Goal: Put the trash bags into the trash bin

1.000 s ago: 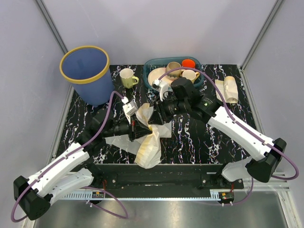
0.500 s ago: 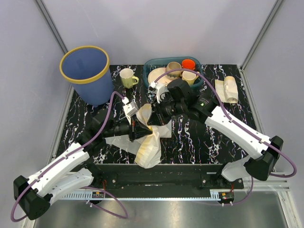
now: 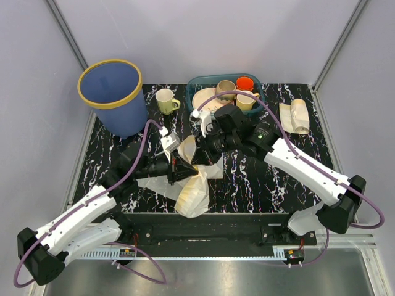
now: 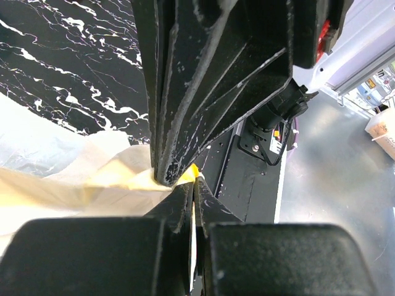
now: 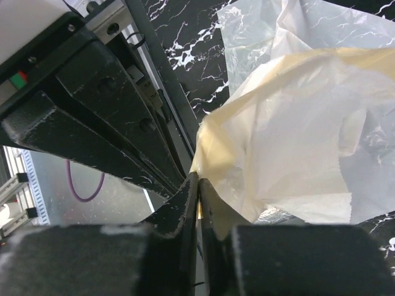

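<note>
Both hands are on the trash bags [image 3: 194,188], dead centre of the table [image 3: 265,179]. Your left gripper [image 4: 194,192] is clamped tight on a yellowish fold of film. Your right gripper [image 5: 197,185] is pinched down on that same fold, so the two noses meet almost tip to tip. The heap hangs above the marble and spills toward 6 o'clock. The trash bin [image 3: 111,105] stands at 10 o'clock from the heap, well apart, mouth up.

This reads as the gather-and-lift. Raise both wrists together, or two grips on one thin sheet may tear it. Go high, because the long tail at 6 o'clock has to clear the yellow rim. Then swing toward 10 o'clock, passing wide of the lime mug [image 3: 165,100] at 11 o'clock. Let go only once the bulk hangs over the mouth. Watch the paler film at 8 o'clock of the heap: I can't tell whether either pinch has caught it, and it may be left behind.

The count:
- **Bin:** one.
- **Grippers:** two, both gripping.
- **Bags:** one cream-yellow sack plus paler clear film. I can't tell how many separate bags that makes.
- **Lime mug:** one, standing alone.
- **Teal basket [image 3: 203,78]:** one, at 12 o'clock. It holds one cream plate [image 3: 200,97], two beige mugs [image 3: 225,87] and one orange cup [image 3: 245,81].
- **Folded pale cloth [image 3: 295,116]:** one, at 2 o'clock.
</note>
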### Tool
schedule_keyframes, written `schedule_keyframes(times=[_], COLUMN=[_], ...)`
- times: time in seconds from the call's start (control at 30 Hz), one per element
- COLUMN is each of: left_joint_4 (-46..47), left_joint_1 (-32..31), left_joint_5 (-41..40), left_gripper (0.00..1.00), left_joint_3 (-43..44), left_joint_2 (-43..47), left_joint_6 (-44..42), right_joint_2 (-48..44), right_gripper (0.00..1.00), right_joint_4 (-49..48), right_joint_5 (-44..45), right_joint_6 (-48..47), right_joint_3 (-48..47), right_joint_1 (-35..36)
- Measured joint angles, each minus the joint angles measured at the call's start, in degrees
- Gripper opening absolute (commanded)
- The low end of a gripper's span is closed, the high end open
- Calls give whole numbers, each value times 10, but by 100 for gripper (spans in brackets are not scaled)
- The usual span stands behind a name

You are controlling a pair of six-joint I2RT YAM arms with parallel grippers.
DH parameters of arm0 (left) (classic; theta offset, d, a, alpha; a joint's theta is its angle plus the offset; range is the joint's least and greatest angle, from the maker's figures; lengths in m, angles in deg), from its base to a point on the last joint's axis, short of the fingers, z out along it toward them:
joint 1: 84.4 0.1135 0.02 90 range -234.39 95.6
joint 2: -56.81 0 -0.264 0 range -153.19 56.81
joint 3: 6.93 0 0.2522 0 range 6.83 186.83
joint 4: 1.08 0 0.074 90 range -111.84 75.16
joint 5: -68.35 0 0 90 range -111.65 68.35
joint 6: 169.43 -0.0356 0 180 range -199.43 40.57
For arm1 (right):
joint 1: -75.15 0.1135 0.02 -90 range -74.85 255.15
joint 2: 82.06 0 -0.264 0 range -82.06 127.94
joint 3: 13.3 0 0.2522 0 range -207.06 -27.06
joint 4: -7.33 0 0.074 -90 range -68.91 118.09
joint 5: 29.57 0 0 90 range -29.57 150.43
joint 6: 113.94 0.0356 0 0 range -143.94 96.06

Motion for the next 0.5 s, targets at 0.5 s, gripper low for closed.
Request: schedule_keyframes(times=[0.5], left_joint_4=[-18], left_joint_1=[2], left_joint_5=[-7], left_gripper=[27], left_joint_3=[-5], left_joint_2=[44], left_joint_6=[2], right_joint_2=[-12], right_gripper=[0], right_joint_4=[19], right_joint_5=[26], right_joint_6=[-48], right_joint_3=[0], right_joint_1=[2])
